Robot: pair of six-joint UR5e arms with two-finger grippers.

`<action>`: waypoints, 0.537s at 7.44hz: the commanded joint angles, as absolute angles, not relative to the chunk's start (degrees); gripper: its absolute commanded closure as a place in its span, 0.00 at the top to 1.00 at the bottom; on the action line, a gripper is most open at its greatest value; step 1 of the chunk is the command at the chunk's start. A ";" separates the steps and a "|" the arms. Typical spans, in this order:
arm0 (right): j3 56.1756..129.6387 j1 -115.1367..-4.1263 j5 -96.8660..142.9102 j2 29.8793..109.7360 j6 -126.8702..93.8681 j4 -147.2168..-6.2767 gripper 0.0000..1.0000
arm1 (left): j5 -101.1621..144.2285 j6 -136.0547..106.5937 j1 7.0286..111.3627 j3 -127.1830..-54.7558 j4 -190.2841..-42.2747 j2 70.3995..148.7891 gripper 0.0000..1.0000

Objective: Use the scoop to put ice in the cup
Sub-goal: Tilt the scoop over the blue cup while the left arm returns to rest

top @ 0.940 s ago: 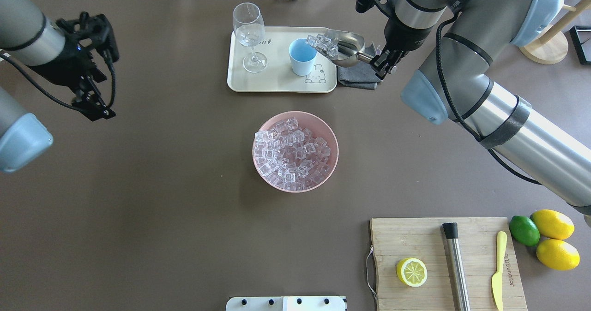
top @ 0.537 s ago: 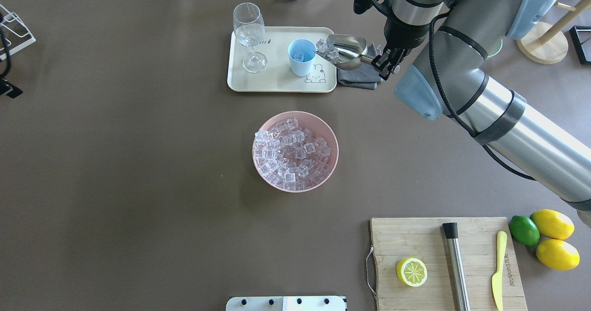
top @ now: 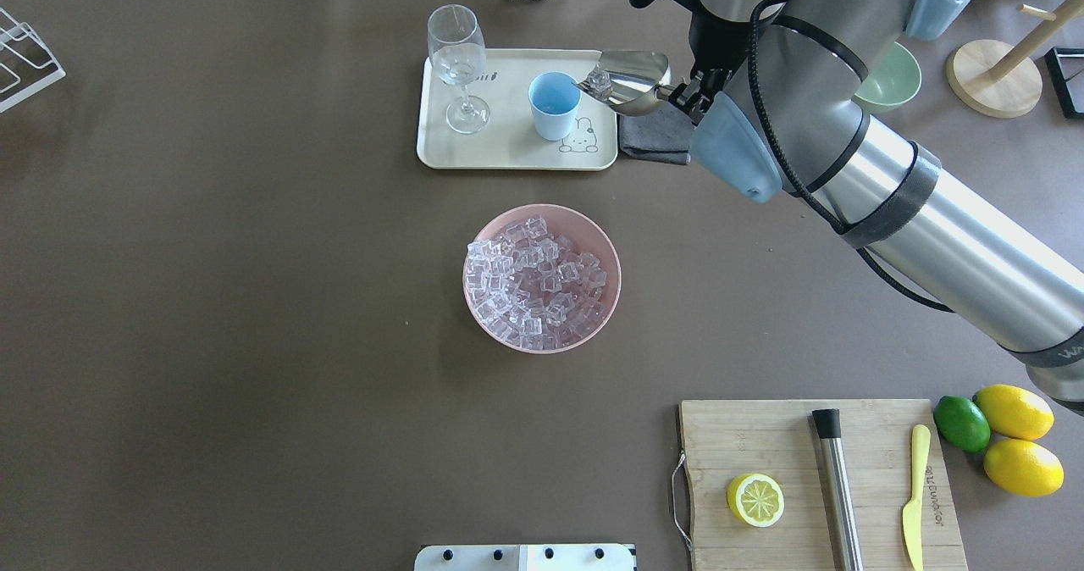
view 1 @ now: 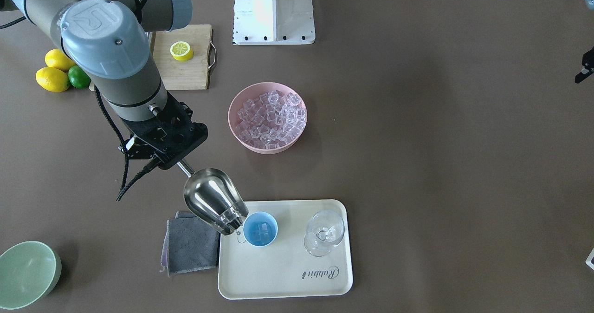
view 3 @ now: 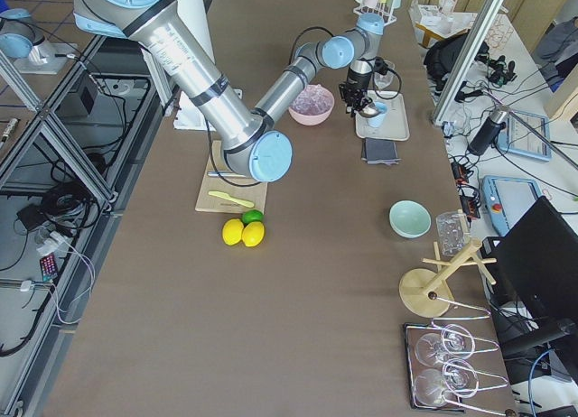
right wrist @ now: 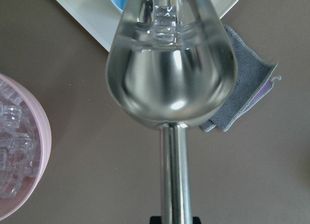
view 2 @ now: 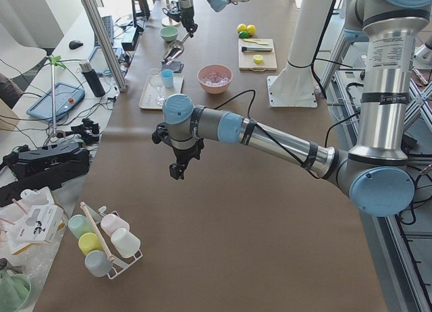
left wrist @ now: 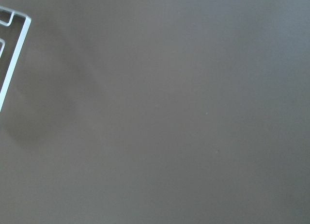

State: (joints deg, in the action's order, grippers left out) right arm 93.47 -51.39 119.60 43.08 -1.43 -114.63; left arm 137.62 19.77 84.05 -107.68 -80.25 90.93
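My right gripper (top: 688, 95) is shut on the short handle of the steel scoop (top: 633, 81). The scoop is tilted, lip down, over the right rim of the light-blue cup (top: 554, 105) on the tray. A few cubes of ice (right wrist: 163, 20) sit at the scoop's lip, and some ice (view 1: 261, 230) lies inside the cup (view 1: 260, 229). The pink bowl (top: 610, 249) at mid-table is full of ice (top: 540, 279). My left gripper (view 2: 179, 169) hangs over bare table far to the left. I cannot tell whether it is open or shut.
A cream tray (top: 508, 152) also carries a clear stemmed glass (top: 458, 63). A grey cloth (top: 656, 139) lies under the scoop. A green bowl (top: 891, 80) is behind the right arm. The cutting board (top: 762, 435) with half lemon, steel cylinder and knife is front right.
The scoop has tipped further toward the cup and most of its ice has slid into the cup. The left arm has swung out of the overhead view to the left.
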 commanded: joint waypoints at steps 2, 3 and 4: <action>90.27 -50.80 116.64 40.53 1.23 -117.06 0.00 | 138.25 19.60 89.03 -97.66 -79.98 90.09 0.99; 89.31 -50.19 115.76 37.30 1.40 -120.64 0.00 | 138.43 19.60 89.12 -96.52 -80.15 90.09 0.99; 89.82 -50.01 115.23 36.40 1.58 -122.50 0.00 | 139.65 19.60 88.95 -96.33 -80.42 90.78 0.99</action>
State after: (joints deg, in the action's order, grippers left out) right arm 90.08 -50.51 116.33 39.07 1.15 -118.81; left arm 138.39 19.59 88.91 -97.58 -80.11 90.17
